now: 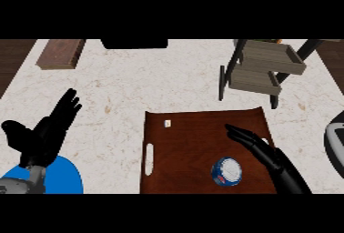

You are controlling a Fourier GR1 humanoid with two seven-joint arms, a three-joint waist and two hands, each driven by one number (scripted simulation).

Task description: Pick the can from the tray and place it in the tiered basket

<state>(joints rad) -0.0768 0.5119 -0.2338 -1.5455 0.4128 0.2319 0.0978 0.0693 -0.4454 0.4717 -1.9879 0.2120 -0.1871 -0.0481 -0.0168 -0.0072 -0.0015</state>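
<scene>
A blue and white can point(227, 171) stands on the brown tray point(194, 141) near its lower right part. My right hand point(259, 145) hovers over the tray just above and right of the can, fingers straight and open, not touching it. The tiered basket point(265, 68), grey wood on black legs, stands at the back right of the counter. My left hand point(47, 132) rests open at the left edge, fingers up.
A wooden box point(62, 53) lies at the back left. A dark object point(134, 43) sits at the back middle. A blue round thing point(50, 179) shows at the lower left, and a white and black appliance point(335, 143) at the right edge.
</scene>
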